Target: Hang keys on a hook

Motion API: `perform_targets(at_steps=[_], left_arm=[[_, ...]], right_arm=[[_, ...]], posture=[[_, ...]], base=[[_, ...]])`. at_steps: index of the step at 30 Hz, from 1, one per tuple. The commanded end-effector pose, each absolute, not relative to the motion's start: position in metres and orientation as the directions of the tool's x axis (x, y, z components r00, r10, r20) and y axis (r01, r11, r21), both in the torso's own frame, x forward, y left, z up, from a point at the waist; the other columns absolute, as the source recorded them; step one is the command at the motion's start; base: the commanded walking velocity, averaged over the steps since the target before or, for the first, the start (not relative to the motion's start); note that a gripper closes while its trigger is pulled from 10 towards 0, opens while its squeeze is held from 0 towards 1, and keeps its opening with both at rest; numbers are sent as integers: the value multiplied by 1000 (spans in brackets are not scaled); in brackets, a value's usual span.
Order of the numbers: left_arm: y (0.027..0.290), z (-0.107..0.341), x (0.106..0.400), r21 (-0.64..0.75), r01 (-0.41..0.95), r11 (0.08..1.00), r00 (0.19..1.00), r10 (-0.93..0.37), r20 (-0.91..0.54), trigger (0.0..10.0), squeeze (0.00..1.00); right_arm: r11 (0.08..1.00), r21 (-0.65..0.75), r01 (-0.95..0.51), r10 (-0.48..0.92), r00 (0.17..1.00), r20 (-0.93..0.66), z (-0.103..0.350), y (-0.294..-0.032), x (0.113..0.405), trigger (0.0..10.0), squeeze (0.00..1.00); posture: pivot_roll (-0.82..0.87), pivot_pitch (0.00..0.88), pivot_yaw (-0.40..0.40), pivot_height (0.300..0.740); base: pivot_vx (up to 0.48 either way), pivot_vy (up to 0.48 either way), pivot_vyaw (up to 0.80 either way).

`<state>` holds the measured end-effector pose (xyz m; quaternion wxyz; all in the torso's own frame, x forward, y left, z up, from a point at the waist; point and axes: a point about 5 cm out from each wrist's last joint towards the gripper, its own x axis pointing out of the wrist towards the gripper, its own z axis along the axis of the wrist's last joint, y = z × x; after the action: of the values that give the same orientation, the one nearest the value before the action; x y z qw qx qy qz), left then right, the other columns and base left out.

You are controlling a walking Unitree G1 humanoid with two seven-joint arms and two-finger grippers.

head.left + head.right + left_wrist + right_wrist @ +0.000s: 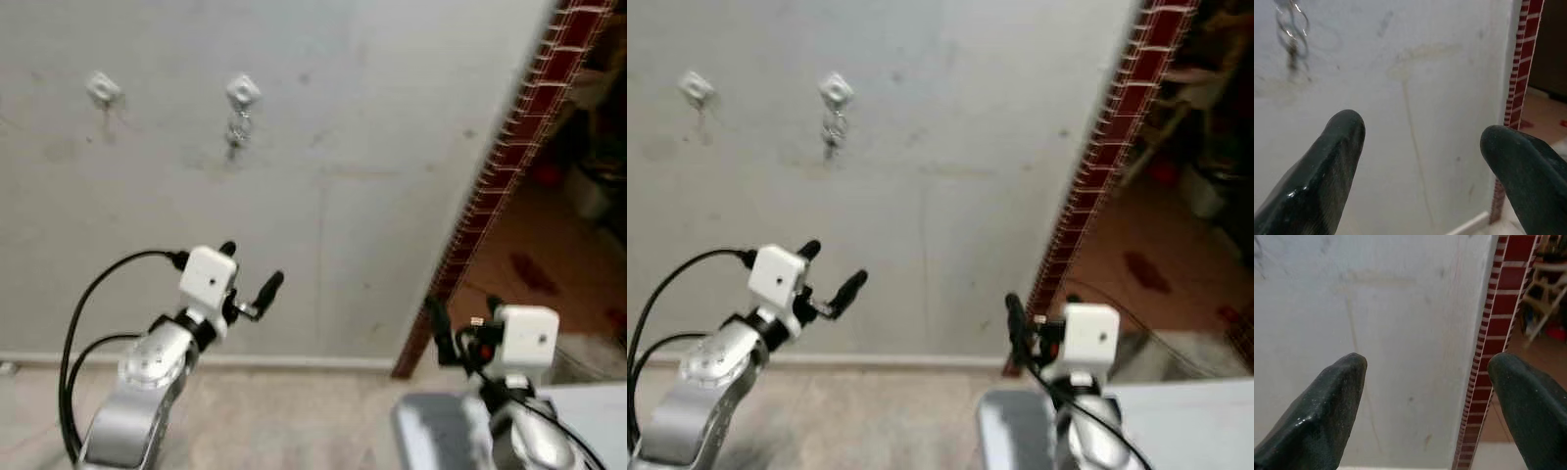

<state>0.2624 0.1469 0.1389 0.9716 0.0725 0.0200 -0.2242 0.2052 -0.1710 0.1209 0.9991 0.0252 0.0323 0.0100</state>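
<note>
Keys (pixel 236 132) suspended from right-hand hook (pixel 242 92) on grey wall (pixel 372 147); second hook (pixel 102 89) to its left. Left tool (pixel 251 269) raised below the keys, released, grasping nothing. Right tool (pixel 1425 382) released, aimed toward the wall beside red tile edging (pixel 509 157).

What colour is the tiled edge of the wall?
Dark red with pale lines: the tiled wall edge, best in the right wrist view.

No readable text, labels, brands or numbers anywhere: wall (pixel 372 147), both hooks, hanging keys (pixel 236 130), red brick edging (pixel 509 166) and white wrist camera housings all unmarked at this resolution.
</note>
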Motion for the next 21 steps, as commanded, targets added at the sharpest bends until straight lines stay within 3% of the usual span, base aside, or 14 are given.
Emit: perform_targets(at_steps=[1, 21], left_arm=[[147, 138, 264, 119, 444, 888, 896, -437, -79, 10000, 0], [146, 135, 264, 93, 448, 889, 893, -439, -98, 10000, 0]], right_arm=[[999, 38, -19, 21, 998, -55, 123, -174, 208, 10000, 0], [999, 32, -31, 33, 998, -55, 122, -173, 209, 10000, 0]], posture=[[120, 0, -30, 740], [117, 0, -27, 740]], base=[[0, 480, 0], [0, 480, 0]])
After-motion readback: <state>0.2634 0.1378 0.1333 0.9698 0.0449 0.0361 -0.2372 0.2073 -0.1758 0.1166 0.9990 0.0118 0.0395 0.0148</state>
